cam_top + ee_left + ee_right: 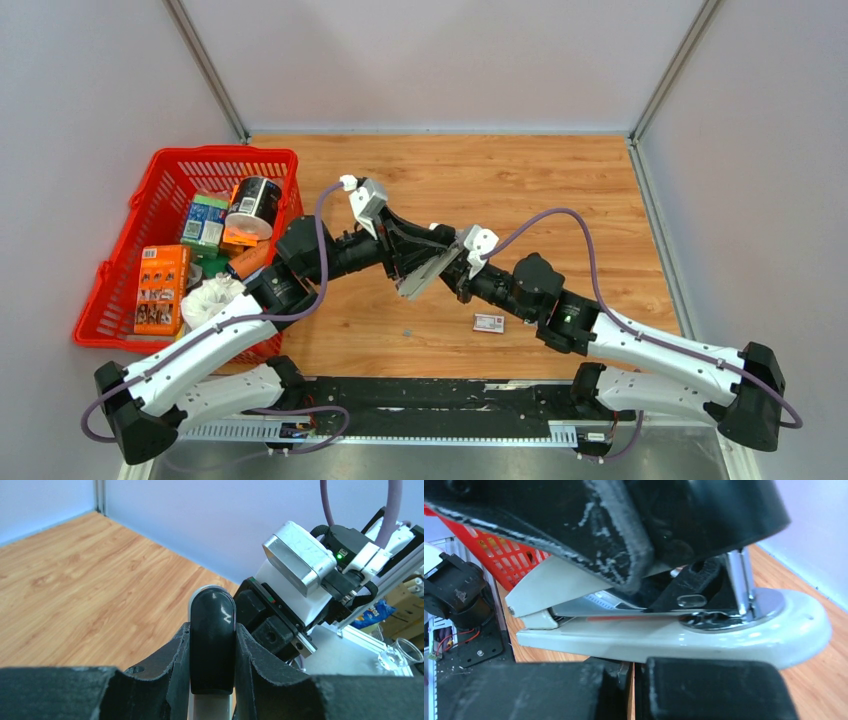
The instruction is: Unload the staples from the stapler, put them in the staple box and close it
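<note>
**Stapler [424,272] up off the worktop [560,200]**

You're holding it in mid-air between the two arms. Your left hand [211,650] is pinching its black-tipped end from both sides. Your right hand [649,610] is closed and empty, just under the white base. A red-and-white box [489,322] is lying on the worktop nearby.

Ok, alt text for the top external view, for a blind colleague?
The left tool and right tool meet centre-frame, the left one gripping the white stapler between them. A red basket sits far left; a small red-and-white box lies nearby.
</note>
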`<act>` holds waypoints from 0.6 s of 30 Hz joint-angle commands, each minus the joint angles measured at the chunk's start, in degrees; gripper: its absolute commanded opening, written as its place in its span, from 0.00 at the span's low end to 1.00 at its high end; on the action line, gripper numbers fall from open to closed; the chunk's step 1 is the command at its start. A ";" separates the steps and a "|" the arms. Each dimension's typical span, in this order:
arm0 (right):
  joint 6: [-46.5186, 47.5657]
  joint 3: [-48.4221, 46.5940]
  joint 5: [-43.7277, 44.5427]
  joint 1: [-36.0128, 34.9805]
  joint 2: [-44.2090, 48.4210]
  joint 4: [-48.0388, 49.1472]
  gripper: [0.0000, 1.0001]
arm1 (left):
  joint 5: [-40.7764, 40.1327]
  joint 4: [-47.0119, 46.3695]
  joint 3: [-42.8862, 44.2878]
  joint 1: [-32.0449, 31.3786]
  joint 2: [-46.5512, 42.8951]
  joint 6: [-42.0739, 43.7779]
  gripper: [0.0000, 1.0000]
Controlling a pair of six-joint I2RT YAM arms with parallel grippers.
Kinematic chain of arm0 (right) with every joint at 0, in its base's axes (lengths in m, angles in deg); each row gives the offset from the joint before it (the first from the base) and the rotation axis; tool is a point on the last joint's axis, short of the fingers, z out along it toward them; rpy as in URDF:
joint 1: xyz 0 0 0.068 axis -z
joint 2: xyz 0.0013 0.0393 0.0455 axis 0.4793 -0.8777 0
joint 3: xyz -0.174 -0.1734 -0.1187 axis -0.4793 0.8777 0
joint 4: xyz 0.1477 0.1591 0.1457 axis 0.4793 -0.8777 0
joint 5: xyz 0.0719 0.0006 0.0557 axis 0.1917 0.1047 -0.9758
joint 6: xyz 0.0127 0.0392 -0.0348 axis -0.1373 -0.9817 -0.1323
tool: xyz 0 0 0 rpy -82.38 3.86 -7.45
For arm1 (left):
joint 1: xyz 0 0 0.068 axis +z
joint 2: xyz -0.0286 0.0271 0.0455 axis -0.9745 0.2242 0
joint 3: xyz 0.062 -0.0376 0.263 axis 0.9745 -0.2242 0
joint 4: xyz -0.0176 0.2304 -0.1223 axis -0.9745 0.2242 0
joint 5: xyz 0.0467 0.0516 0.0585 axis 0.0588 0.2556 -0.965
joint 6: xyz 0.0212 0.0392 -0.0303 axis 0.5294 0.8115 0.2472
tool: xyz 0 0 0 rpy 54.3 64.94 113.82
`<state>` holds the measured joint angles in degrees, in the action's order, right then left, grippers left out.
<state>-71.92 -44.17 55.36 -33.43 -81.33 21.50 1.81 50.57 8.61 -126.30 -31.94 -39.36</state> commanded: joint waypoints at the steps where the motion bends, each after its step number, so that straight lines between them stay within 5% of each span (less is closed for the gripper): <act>1: 7.16 -8.56 -6.58 -0.08 -0.41 -1.06 0.00 | 12.51 -6.48 -0.20 -1.63 1.72 -5.69 0.00; 18: 17.10 -20.25 -13.62 -0.08 -4.10 -12.31 0.00 | 30.97 -8.32 0.85 -4.18 12.35 -10.96 0.00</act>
<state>-59.84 -58.86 37.59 -35.55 -85.12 -0.54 15.63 40.86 10.84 -125.49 -20.66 -43.18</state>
